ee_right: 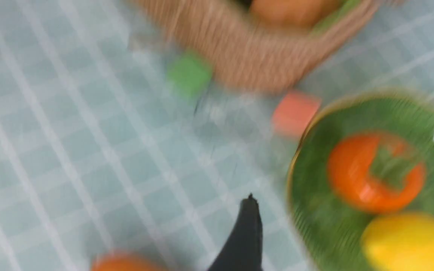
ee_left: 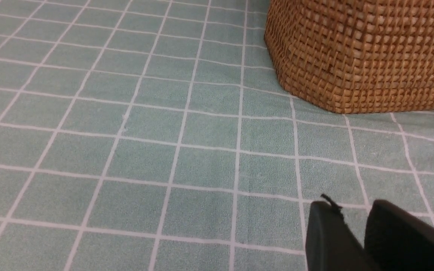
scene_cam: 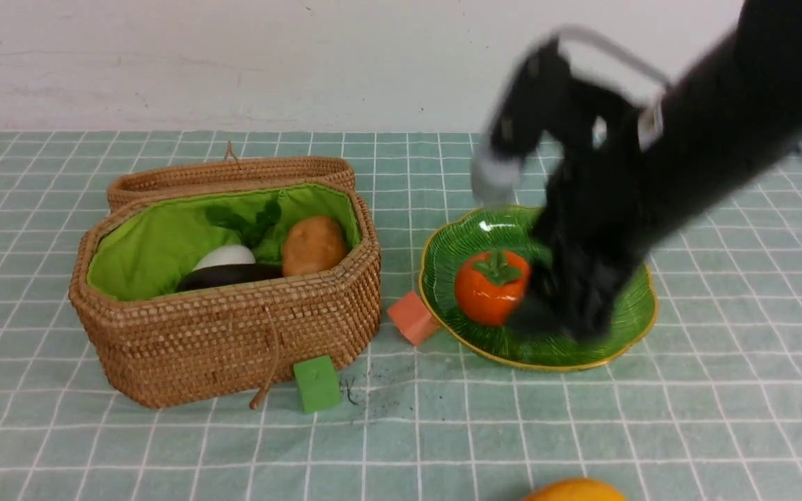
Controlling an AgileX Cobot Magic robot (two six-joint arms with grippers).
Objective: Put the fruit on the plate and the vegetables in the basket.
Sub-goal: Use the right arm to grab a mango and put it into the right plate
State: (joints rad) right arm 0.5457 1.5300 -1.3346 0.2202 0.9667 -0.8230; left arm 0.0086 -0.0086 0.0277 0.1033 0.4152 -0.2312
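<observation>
Mango [scene_cam: 575, 491] on surface, robot's side of plate [scene_cam: 641, 320]; right fingers [ee_right: 245, 233] wide, empty, over plate, and nearer than left fingers [ee_left: 328, 229], which show a narrow gap. Next reach: back toward robot. Long axis: uncertain, mango cropped by view edge.

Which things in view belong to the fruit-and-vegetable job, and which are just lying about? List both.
Part of the job:
- round orange-red fruit
- lemon
- mango
- plate
- radish
- eggplant
- potato
- basket

Just lying about:
- green cube
- salmon-pink cube
</observation>
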